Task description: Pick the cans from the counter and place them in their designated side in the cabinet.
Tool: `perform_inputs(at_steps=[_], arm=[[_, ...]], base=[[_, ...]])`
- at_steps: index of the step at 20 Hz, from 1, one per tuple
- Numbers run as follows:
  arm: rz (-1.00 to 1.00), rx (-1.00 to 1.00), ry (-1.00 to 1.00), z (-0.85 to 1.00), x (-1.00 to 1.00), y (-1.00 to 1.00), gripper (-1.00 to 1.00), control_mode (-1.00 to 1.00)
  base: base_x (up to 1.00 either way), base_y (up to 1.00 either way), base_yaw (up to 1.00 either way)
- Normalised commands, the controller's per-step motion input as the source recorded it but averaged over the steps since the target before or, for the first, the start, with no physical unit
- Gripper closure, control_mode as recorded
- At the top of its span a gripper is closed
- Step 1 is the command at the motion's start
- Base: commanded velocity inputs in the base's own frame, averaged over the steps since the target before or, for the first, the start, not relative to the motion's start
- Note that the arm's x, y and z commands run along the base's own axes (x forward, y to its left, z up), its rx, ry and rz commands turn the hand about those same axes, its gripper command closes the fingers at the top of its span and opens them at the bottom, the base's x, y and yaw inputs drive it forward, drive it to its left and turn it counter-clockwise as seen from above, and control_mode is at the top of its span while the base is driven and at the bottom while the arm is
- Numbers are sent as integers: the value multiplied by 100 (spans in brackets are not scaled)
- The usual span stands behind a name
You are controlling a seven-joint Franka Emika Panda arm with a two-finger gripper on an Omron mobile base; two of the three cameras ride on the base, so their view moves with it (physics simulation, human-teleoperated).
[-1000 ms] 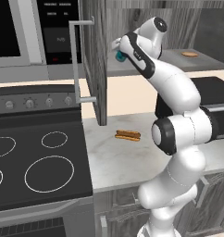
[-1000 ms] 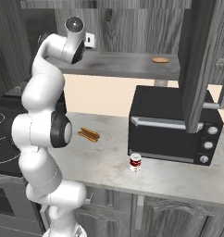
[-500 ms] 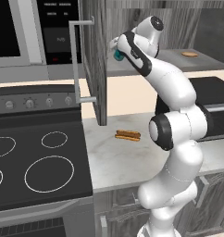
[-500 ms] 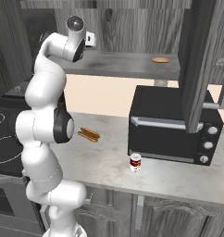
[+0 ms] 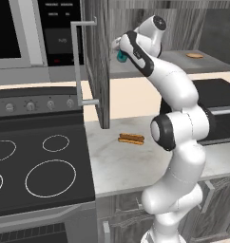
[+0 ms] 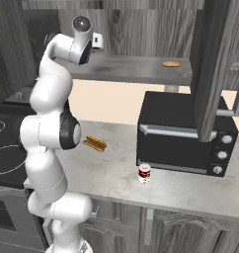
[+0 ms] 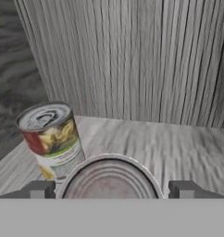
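Observation:
My gripper point(image 5: 119, 51) reaches up into the cabinet point(image 5: 100, 71) just above its grey shelf point(image 6: 131, 69). The teal can point(image 5: 121, 57) stands between the fingers. In the hand view its silver top point(image 7: 109, 178) lies between the two fingertips point(image 7: 40, 189), which stand apart from it on either side, so the gripper point(image 7: 112, 189) is open. The red can with a white band point(image 6: 144, 173) stands on the counter point(image 6: 116, 173) in front of the black oven.
Another can with a red, yellow and white label point(image 7: 51, 136) stands on the shelf just left of the teal one. A hot dog point(image 5: 131, 138) lies on the counter. The black oven point(image 6: 185, 138), the stovetop point(image 5: 41, 166) and the open cabinet door's bar handle point(image 5: 79, 61) are close by.
The fingers have opened off the teal can. The arm has barely moved, and the red can and the hot dog stay in place.

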Motion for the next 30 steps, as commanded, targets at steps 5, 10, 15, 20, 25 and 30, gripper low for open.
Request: perform_inputs(at_steps=[5,10,15,20,25,30], arm=[[3,-2,-3,-2,13,1,-100,-100],[7,0,-16,13,-17,-1,-100,-100],[7,0,-20,1,-41,-15,-100,-100],[8,2,-21,-4,-49,-18,-100,-100],[7,0,-17,0,-52,-15,-100,-100],[5,0,-11,0,-64,-18,-100,-100]], base=[[0,0,0],[0,0,0],[0,0,0],[0,0,0],[0,0,0],[0,0,0]])
